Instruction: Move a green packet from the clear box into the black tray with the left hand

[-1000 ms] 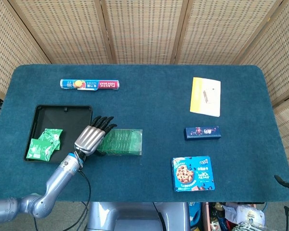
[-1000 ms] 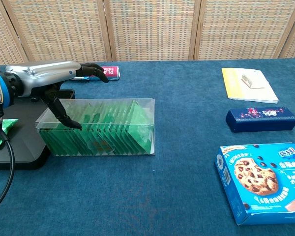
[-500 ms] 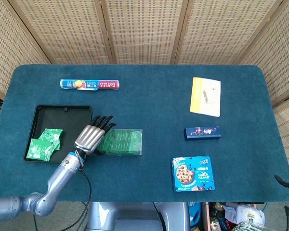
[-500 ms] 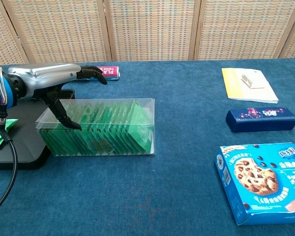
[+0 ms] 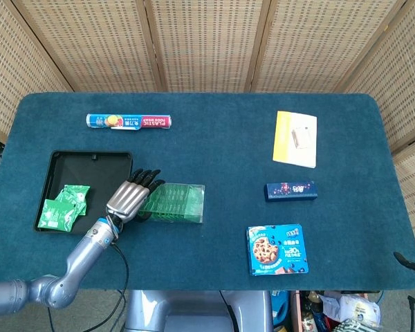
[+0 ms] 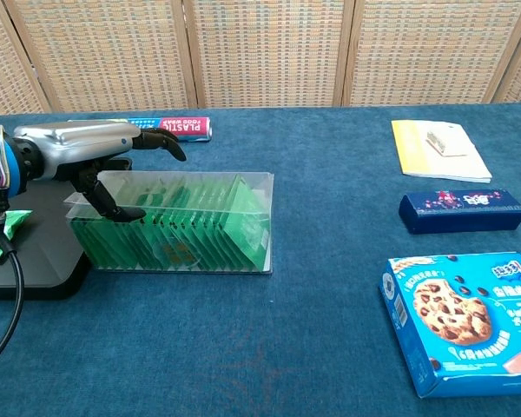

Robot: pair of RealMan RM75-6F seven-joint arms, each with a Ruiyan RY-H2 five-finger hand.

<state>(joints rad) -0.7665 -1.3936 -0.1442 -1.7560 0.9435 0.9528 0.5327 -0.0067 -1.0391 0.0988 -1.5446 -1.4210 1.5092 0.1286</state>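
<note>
I'm holding the left hand over the near-tray end of the clear box, and what matters is that the green packets are lying directly beneath and just ahead of my fingers. The fingers are stretched out flat over the box's top, slightly apart, closing on nothing; the thumb is hanging down at the box's front edge, and I cannot tell from the chest view whether it is touching the first packet. The packets are standing on edge in a row, leaning, their faces stacked along the box's long axis, which is running away from my palm toward the fingertips. So I'm judging that the nearest packet is the one right by the thumb, and I'd pinch that one and lift upward. The black tray is sitting just behind the wrist side of the hand, already holding a few green packets. The right hand is showing only at the right edge of the head view, so the left is the only one placed for this.
</note>
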